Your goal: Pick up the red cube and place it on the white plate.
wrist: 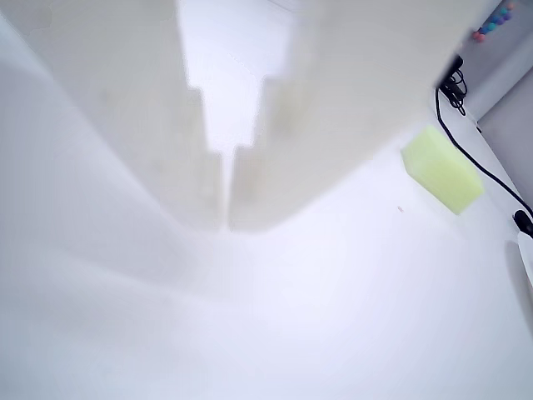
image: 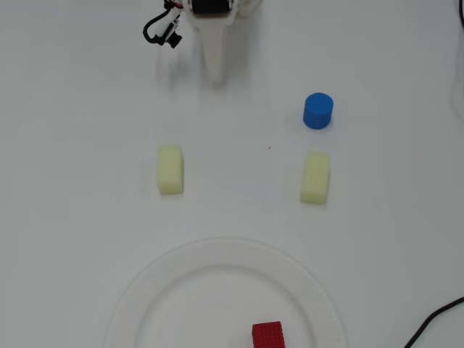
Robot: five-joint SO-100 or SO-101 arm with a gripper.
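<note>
The red cube [image: 267, 336] lies on the white plate [image: 167, 279] at the bottom edge of the overhead view, toward the plate's lower right. My gripper [image: 215, 75] is at the top of that view, far from the plate, with its white fingers together and nothing between them. In the wrist view the gripper [wrist: 225, 221] fills the upper half, its two fingers meeting at the tips over bare table. The cube is out of the wrist view; the plate's rim just shows at its right edge.
A blue cylinder [image: 317, 110] stands at the right. Two pale yellow blocks [image: 170, 169] [image: 315, 177] lie between gripper and plate; one shows in the wrist view [wrist: 441, 169]. Black cables [image: 435, 319] lie at the lower right.
</note>
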